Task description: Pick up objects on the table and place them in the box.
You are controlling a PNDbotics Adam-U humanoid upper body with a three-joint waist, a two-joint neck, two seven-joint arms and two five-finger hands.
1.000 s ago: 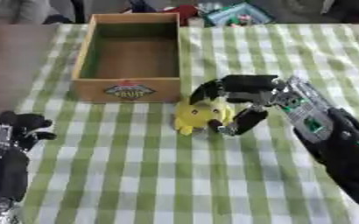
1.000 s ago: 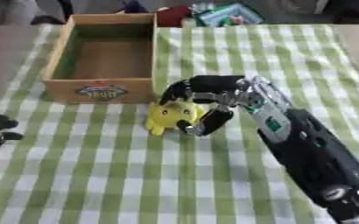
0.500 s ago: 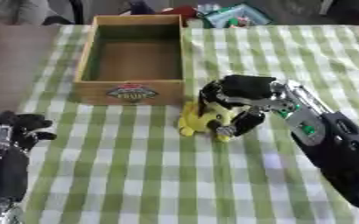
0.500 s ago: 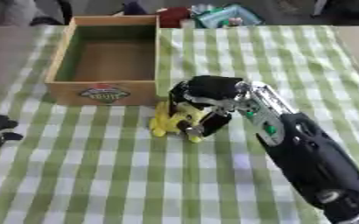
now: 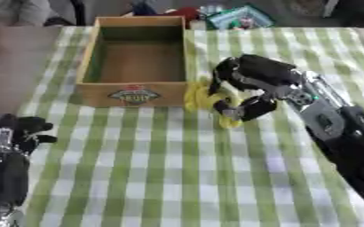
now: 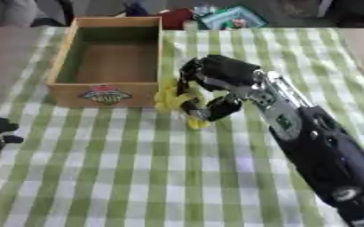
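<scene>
The right hand (image 5: 251, 84) curls its fingers around a yellow toy (image 5: 204, 98) just beside the wooden box (image 5: 138, 57) (inside bare); the left hand (image 5: 18, 131) rests curled, holding nothing, at the table's (image 5: 138, 177) lower left.

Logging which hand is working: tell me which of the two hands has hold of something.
The right hand, beside the wooden box: its fingers curl round the yellow toy. The left hand sits at the lower left, holding nothing.

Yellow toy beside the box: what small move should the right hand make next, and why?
Probably lift it. The right hand has its fingers curled round the yellow toy, which seems low against the tablecloth beside the wooden box. The box wall stands higher than the toy, so it likely needs height before crossing over.
</scene>
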